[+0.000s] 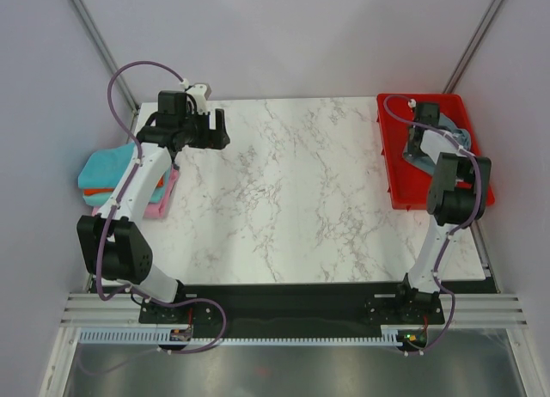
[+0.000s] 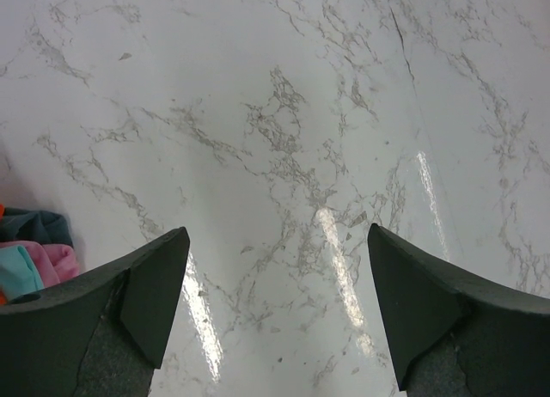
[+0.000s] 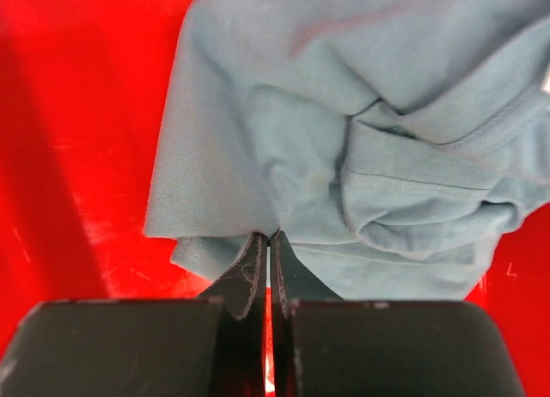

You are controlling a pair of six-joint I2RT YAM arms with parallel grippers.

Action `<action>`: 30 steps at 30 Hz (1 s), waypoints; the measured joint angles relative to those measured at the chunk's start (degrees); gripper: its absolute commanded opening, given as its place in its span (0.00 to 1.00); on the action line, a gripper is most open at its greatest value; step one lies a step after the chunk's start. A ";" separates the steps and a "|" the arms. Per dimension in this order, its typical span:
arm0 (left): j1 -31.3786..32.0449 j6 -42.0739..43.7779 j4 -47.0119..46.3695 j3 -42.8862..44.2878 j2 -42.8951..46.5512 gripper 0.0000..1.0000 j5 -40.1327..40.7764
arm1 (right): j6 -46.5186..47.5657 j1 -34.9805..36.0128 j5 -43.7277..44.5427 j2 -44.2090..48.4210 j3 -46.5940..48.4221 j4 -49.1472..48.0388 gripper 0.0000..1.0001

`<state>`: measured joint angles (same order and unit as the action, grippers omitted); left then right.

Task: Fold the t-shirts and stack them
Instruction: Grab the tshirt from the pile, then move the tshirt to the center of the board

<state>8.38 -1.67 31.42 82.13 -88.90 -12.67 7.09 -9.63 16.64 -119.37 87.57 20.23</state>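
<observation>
- Tray [image 1: 400, 186] sits on the table [image 1: 292, 199], far right corner.
- Crumpled shirt [image 3: 344, 139] lies inside tray, toward its far end.
- Folded shirts [image 1: 107, 169] stacked at table's left edge, apparently overhanging it; well apart from tray.

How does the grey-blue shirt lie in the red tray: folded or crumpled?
Crumpled: the grey-blue shirt lies bunched in the red tray, creases running irregularly.

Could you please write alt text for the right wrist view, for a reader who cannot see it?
The right gripper, shut tight, pinches the near edge of a crumpled grey-blue t-shirt. The shirt lies bunched in a red tray, whose bare glossy floor shows to the left of the cloth.
</observation>
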 measured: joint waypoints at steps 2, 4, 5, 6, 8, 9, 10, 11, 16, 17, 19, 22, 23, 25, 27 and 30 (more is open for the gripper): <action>0.02 0.02 0.00 0.00 -0.02 0.93 0.20 | -0.02 0.02 -0.15 1.33 0.00 0.31 0.00; 0.17 0.24 0.00 0.00 -0.02 0.93 0.63 | 0.02 0.02 -1.18 4.26 0.00 0.63 0.00; 0.33 0.52 0.00 0.00 -0.02 0.94 0.92 | 0.09 0.02 -1.86 6.21 0.00 0.83 0.00; 0.52 0.96 0.00 0.00 -0.02 0.94 1.42 | 0.24 0.09 -2.51 8.79 0.00 0.79 0.00; 0.90 1.57 0.00 0.00 -0.02 0.94 2.05 | 0.66 0.31 -3.54 14.82 0.00 0.11 0.00; 1.05 1.84 -0.02 0.00 -0.02 0.94 2.08 | 0.81 0.44 -4.09 17.38 0.02 -0.20 0.00; 1.11 2.03 0.00 0.00 -0.02 0.94 2.05 | 1.20 0.66 -4.72 20.52 0.13 -0.52 0.00; 1.14 2.16 -0.02 0.00 -0.02 0.95 2.01 | 1.66 0.94 -5.62 23.47 0.37 -0.81 0.00; 1.11 2.25 0.20 0.85 -0.04 0.99 1.57 | 5.27 5.88 -10.88 33.81 1.60 -1.75 0.00; 1.11 2.23 0.24 1.46 -0.02 0.99 1.55 | 6.10 7.87 -12.22 35.23 1.62 -1.77 0.00; 1.11 2.21 0.22 2.73 -0.04 0.99 1.40 | 7.10 12.00 -14.80 37.18 1.64 -1.75 0.00; 1.11 1.40 0.11 4.37 -0.02 0.99 0.13 | 7.93 18.71 -19.02 38.49 2.36 -1.14 0.00; 1.11 0.90 0.02 4.61 -0.02 1.00 -0.31 | 7.93 20.59 -20.13 38.49 2.73 -0.96 0.00; 1.11 -0.02 -0.07 4.61 0.02 0.99 -1.53 | 7.69 24.17 -22.38 38.25 3.45 -0.57 0.00; 1.11 -0.74 -0.07 4.61 -0.04 0.97 -2.49 | 7.28 27.34 -24.17 37.20 4.92 0.15 0.00; 1.11 -1.36 -0.11 4.44 -0.04 0.94 -2.67 | 6.34 32.41 -26.58 33.24 9.73 0.90 0.00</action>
<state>9.50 -3.03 31.31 86.56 -88.95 -15.33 13.43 22.79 -9.93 -86.13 97.30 21.12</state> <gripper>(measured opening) 0.957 0.011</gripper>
